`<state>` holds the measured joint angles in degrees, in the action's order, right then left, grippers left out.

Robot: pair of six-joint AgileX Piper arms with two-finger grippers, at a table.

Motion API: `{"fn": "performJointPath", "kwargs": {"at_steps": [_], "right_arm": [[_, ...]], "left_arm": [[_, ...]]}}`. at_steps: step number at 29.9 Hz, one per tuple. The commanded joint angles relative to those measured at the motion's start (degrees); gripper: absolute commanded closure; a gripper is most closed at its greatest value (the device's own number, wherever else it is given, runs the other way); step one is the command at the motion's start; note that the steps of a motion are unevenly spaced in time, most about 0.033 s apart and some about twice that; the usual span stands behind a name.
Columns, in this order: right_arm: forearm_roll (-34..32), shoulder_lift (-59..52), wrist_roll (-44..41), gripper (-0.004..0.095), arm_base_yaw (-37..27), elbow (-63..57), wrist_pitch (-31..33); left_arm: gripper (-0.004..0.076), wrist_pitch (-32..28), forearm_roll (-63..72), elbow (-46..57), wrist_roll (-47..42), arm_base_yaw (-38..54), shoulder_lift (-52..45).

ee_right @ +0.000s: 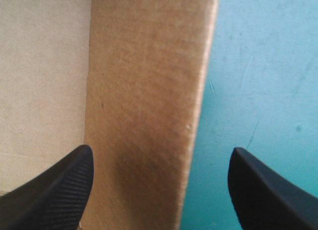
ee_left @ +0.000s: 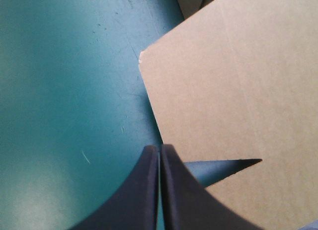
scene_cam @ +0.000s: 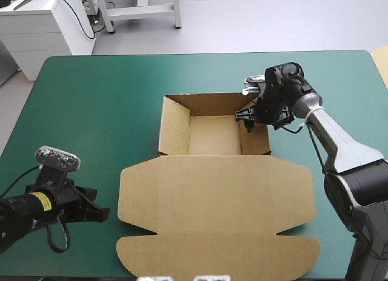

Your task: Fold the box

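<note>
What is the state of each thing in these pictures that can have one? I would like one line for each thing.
box: an open tray, its walls raised.
lid: open, lying flat in front of the tray.
left gripper: fingers shut, holding nothing, beside the lid's left edge.
right gripper: fingers open, one on each side of the tray's right wall, not gripping it.
</note>
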<state>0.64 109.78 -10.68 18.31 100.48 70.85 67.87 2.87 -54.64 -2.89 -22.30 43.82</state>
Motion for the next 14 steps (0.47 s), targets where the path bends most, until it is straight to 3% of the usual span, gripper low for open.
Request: {"fn": "performJointPath", "kwargs": {"at_steps": [1, 14], "right_arm": [[-0.6, -2.8, 0.8, 0.024, -0.4, 1.4, 0.5], [1.7, 0.2, 0.8, 0.0256, -0.4, 1.4, 0.5]], "left_arm": [[0.0731, -7.2, 0.5, 3.6, -0.1, -0.1, -3.3], [0.0731, -9.0, 0.5, 9.3, -0.1, -0.1, -6.6]]}}
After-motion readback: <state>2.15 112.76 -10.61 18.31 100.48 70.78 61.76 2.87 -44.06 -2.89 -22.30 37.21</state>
